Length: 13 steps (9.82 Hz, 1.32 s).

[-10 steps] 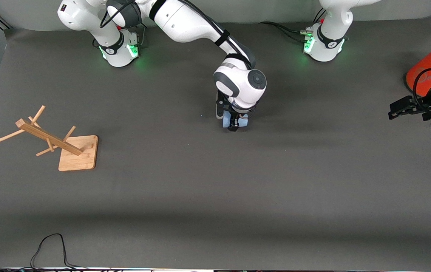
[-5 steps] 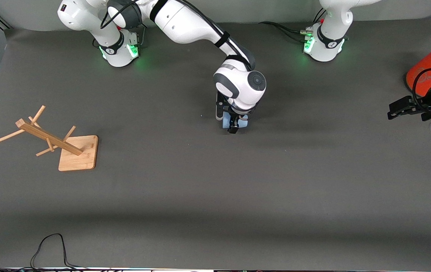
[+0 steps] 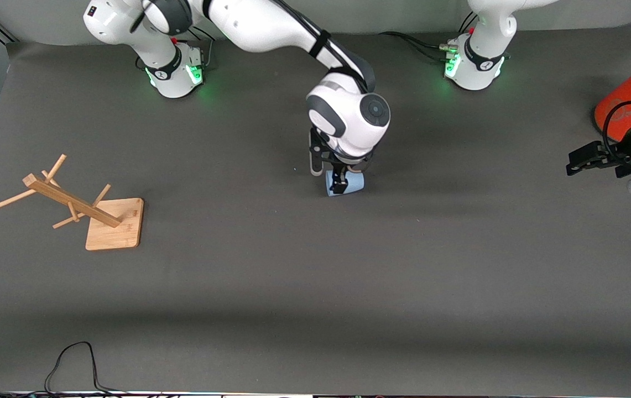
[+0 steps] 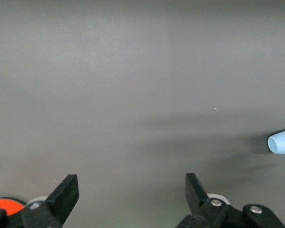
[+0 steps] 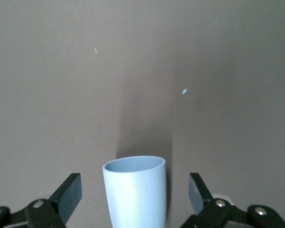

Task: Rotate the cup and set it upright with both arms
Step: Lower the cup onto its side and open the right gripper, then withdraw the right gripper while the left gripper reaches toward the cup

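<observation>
The right tool hangs over the cup at mid-desk in the front view; the left tool waits by the orange cylinder. In the right wrist view its fingers stand apart, clear of the cup, which lies on its side, so a skewed closing could roll it away. The left wrist view shows the left tool's fingers apart, the cup far off.

Cup smooth matt plastic; rack wood.

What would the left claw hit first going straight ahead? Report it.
Probably only bare table: the open left claw points at plain mat. The cup, between the open right claw at mid-table, lies off that line, though depth is unclear.
</observation>
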Tool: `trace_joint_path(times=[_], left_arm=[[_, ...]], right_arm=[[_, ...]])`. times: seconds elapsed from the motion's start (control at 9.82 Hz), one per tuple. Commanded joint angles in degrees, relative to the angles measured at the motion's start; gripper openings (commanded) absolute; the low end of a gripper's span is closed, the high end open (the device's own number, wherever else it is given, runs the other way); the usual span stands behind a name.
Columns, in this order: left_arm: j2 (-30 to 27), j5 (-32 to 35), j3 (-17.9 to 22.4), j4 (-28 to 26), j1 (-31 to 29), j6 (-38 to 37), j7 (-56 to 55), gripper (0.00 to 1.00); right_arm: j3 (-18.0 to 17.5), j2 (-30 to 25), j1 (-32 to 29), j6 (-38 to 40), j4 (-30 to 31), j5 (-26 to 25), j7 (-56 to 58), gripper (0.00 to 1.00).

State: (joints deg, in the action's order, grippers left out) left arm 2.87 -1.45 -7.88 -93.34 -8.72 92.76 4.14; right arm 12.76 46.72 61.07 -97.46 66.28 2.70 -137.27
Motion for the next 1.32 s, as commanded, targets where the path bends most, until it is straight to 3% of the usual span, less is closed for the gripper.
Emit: trace_joint_path(times=[0.0, 0.51, 0.92, 1.22], left_arm=[[0.03, -0.66, -0.29, -0.35, 0.45, 1.11, -0.18, 1.00], [0.90, -0.75, -0.99, 0.61, 1.24, 2.07, -3.69, 1.00], [0.91, 0.13, -1.17, 0.70, 8.00, 1.81, -13.61, 1.00], [1.69, 0.75, -1.17, 1.31, 13.18, 1.81, -21.43, 1.00]], right_arm=[[-0.37, -6.88, -1.65, 7.95, 1.65, 1.52, 7.68, 1.00], [0.16, -22.08, -14.11, 24.58, 2.70, 1.61, 41.31, 1.00], [-0.72, -35.79, -29.65, 25.04, 12.62, 1.00, 69.96, 1.00], [-1.16, -41.78, -42.22, 23.29, 18.25, 0.82, 96.58, 1.00]])
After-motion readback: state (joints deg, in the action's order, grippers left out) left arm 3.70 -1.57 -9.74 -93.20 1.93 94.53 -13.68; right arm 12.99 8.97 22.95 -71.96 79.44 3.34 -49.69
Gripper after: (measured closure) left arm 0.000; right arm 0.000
